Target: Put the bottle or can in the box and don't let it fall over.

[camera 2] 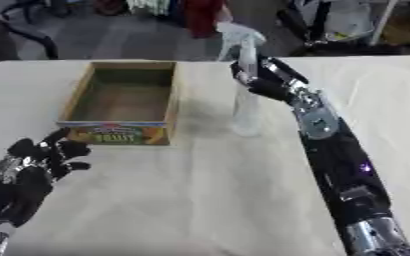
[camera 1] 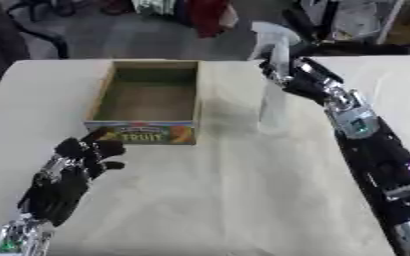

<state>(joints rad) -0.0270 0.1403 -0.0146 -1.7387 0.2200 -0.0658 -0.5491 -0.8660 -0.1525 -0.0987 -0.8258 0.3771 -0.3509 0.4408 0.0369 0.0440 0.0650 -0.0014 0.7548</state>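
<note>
The bottle [camera 2: 246, 100] looks like clear, glossy plastic — the box [camera 1: 147, 97] matt brown cardboard with a printed paper front. Pale matt cloth covers the table [camera 1: 243, 200]; the arms are black with silver metal.

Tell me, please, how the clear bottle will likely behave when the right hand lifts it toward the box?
The clear bottle is tall and narrow, so it probably tips easily if set down crooked. It looks see-through and empty, so likely light for its size. The right hand is curled round its upper part; its smooth wall may slip. The box stands open beside it.
</note>
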